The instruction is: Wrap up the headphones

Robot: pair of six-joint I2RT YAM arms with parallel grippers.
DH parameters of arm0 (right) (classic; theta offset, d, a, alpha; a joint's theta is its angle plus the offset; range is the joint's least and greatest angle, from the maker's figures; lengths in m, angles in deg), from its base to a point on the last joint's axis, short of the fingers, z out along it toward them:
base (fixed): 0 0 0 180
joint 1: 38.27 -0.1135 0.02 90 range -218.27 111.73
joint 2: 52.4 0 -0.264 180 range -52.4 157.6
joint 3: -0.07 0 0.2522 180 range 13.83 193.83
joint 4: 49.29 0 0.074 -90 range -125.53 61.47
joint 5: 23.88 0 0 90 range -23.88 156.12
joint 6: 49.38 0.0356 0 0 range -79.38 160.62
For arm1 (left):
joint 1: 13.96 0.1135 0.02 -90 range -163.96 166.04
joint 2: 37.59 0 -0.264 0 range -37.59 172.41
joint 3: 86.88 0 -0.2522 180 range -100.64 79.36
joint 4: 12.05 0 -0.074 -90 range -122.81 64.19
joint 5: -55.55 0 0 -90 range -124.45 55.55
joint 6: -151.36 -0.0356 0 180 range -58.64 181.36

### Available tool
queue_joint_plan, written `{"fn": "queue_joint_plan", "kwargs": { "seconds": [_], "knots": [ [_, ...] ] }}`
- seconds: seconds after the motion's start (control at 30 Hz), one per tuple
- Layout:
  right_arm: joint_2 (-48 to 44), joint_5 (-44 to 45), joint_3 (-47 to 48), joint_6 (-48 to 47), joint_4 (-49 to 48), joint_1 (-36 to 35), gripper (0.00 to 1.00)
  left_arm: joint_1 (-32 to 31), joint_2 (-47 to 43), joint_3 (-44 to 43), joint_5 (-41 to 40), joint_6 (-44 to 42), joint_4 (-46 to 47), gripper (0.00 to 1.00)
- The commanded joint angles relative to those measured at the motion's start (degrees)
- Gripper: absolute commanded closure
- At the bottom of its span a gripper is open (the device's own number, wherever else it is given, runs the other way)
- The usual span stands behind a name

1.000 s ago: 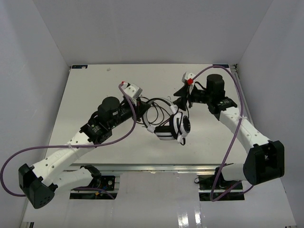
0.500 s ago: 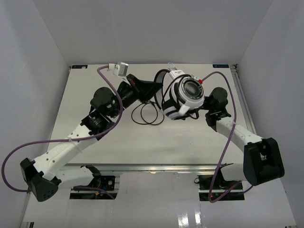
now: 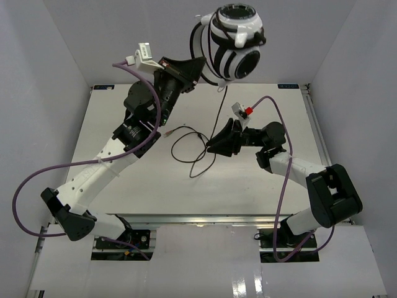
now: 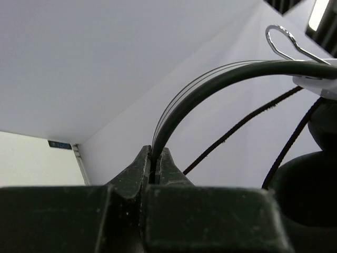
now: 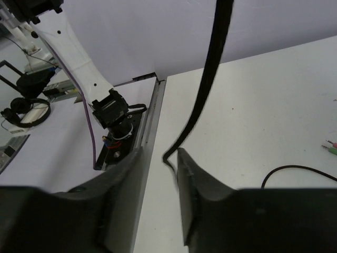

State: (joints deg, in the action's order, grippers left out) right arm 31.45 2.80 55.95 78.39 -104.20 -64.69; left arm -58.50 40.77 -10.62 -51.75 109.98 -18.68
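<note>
The white headphones (image 3: 234, 37) with black pads hang high above the table's back edge. My left gripper (image 3: 198, 66) is raised and shut on their black headband (image 4: 221, 79); the jaws pinch it at the tips (image 4: 154, 161). The thin black cable (image 3: 221, 102) drops from the headphones to my right gripper (image 3: 213, 144), then lies in loose loops on the table (image 3: 186, 149) and ends in a small plug (image 3: 169, 132). My right gripper (image 5: 159, 153) is open, well above the table, and the cable (image 5: 209, 74) passes between its fingers, close to the right finger.
White walls (image 3: 56, 68) close in the table on the left, back and right. Purple arm cables (image 3: 37, 180) loop beside both arms. A metal rail (image 5: 150, 126) and the left arm's base run along the table's near edge. A wire clip (image 4: 284, 39) sits on the headband.
My left arm has lifted the headphones from mid-table height to high above the back edge. My right gripper has moved slightly left, and the cable now hangs stretched between them.
</note>
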Motion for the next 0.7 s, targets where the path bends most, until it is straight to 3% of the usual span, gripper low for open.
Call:
{"fn": "queue_joint_plan", "kwargs": {
  "seconds": [0.0, 0.1, 0.2, 0.37, 0.43, 0.53, 0.67],
  "knots": [
    [-1.8, -2.02, 1.73, 4.45, -9.41, -1.88, 0.76, 0.12, -0.58, -6.15, -17.07, 2.69, -5.68, 1.0],
    [-5.23, -1.4, 1.26, 2.13, -5.93, -1.97, 0.9, 0.17, -0.51, -4.83, -23.01, -1.41, -6.55, 1.0],
    [-9.82, -0.37, -0.46, -4.03, 2.52, -1.89, 0.92, 0.8, -0.97, -1.59, -27.68, -6.28, -4.58, 1.0],
    [-14.55, -0.73, -1.52, -12.34, 13.39, -1.97, 0.92, 1.03, -1.13, 0.01, -27.95, -11.05, -1.72, 1.0],
    [-17.17, -0.58, 1.03, -21.13, 24.66, -1.97, 0.92, 1.04, 0.79, -2.45, -29.16, -18.01, -2.05, 1.0],
    [-21.05, 5.12, 9.36, -42.05, 52.96, -1.96, 0.92, 1.19, 4.0, -6.22, -32.37, -34.72, -1.12, 1.0],
    [-23.71, 17.53, 18.44, -58.0, 74.18, -1.89, 0.92, 3.64, 6.94, -0.94, -34.1, -51.51, 1.5, 1.0]
  ]
}}
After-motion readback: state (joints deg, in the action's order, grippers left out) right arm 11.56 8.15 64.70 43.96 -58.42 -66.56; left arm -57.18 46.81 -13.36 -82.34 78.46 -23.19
